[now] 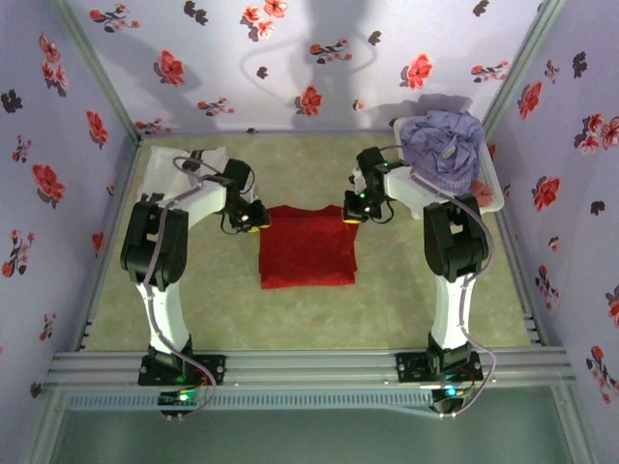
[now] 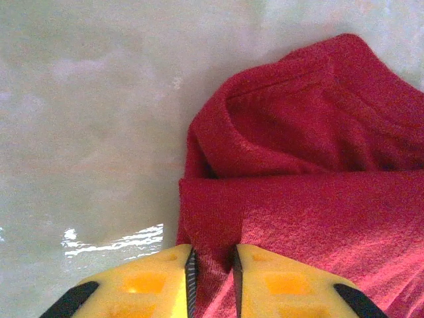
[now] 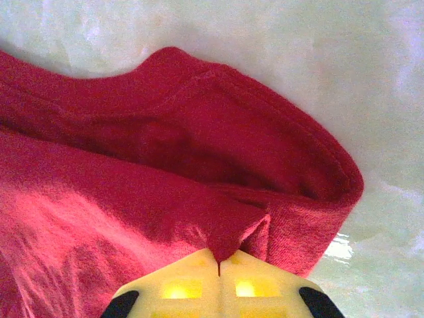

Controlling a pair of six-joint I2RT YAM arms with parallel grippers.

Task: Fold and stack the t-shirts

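The red shirt (image 1: 308, 249) is laid in the middle of the table (image 1: 222, 309) as a roughly square, partly folded pad. In the left wrist view its far-left corner is being taken by the left gripper (image 2: 212, 258), the jaws still closing on a ridge of red cloth. In the right wrist view the far-right corner is clamped by the right gripper (image 3: 220, 257), the jaws fully closed on a small tuck of hem.

A further fold of this shirt is judged to be the step in hand, so the red shirt is counted as part done. The lavender shirt (image 1: 443, 143) is heaped, unfolded, in the basket (image 1: 494, 196) at the far-right corner. The white shirt (image 1: 176, 159) lies flat and folded at the far-left corner, behind the left arm. The lavender shirt is thus left to be folded, and stacking is judged not yet begun.
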